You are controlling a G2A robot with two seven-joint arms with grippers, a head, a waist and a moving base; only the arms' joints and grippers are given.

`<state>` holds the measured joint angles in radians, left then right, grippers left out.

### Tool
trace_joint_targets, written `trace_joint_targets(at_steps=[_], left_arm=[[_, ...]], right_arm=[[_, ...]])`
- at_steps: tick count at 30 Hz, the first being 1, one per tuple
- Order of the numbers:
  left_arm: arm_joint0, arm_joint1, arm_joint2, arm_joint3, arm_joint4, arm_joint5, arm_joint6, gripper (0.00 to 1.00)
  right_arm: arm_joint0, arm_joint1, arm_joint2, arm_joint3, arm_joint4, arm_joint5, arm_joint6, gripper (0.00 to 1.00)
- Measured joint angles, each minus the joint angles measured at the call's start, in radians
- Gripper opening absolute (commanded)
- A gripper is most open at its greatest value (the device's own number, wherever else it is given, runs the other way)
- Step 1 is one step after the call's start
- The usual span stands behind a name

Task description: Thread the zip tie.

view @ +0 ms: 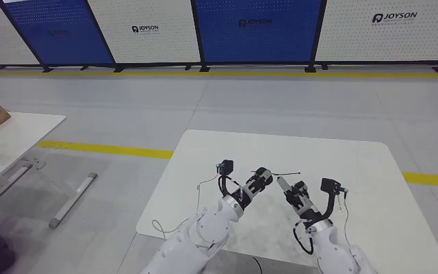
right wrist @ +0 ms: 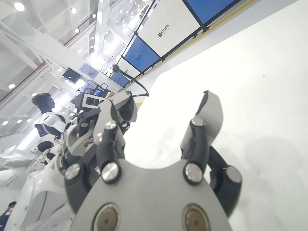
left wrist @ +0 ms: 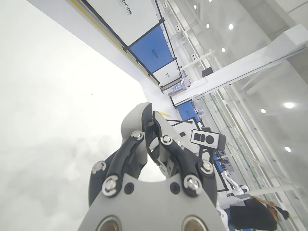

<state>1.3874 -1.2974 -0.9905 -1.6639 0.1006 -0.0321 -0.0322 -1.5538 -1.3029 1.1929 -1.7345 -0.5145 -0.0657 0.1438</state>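
Observation:
A thin black zip tie (view: 285,172) sticks out sideways over the white table (view: 342,154), held at one end by my left gripper (view: 263,175). In the left wrist view that gripper (left wrist: 151,111) is shut, with the tie's strap (left wrist: 152,127) pinched between its pads. The right wrist view shows the zip tie (right wrist: 140,85) curving up from the left gripper (right wrist: 125,103) to its small head in the air. My right gripper (right wrist: 160,102) stands open with nothing between its fingers. It sits beside the tie's free end, close to the left gripper (view: 289,185).
The table's near edge lies just under both arms. A second white table (view: 27,130) stands at far left, with a grey bar (view: 72,200) lying on the floor beside it. Blue and white partition panels (view: 256,31) line the back.

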Motion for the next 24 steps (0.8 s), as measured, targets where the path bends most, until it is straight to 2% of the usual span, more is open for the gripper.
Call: trace_joint_targets(at_steps=[5,15,18,22,24], left_arm=[[0.012,0.002,-0.020,-0.010,-0.060,-0.051,-0.024,0.00],[0.013,0.001,-0.020,-0.010,-0.076,-0.050,-0.022,0.00],[0.014,-0.002,-0.024,-0.011,-0.120,-0.057,-0.025,0.00],[0.015,-0.002,-0.040,-0.011,-0.179,-0.068,-0.046,0.00],[0.014,-0.001,-0.045,-0.012,-0.187,-0.072,-0.047,0.00]], right_arm=[[0.000,0.001,0.012,0.026,0.001,0.038,0.008,1.00],[0.003,0.001,0.014,0.029,-0.001,0.049,0.013,1.00],[0.009,0.002,0.011,0.037,-0.082,0.054,-0.034,1.00],[0.019,0.006,-0.011,0.065,-0.312,0.062,-0.160,1.00],[0.023,0.003,-0.022,0.080,-0.359,0.065,-0.187,1.00]])
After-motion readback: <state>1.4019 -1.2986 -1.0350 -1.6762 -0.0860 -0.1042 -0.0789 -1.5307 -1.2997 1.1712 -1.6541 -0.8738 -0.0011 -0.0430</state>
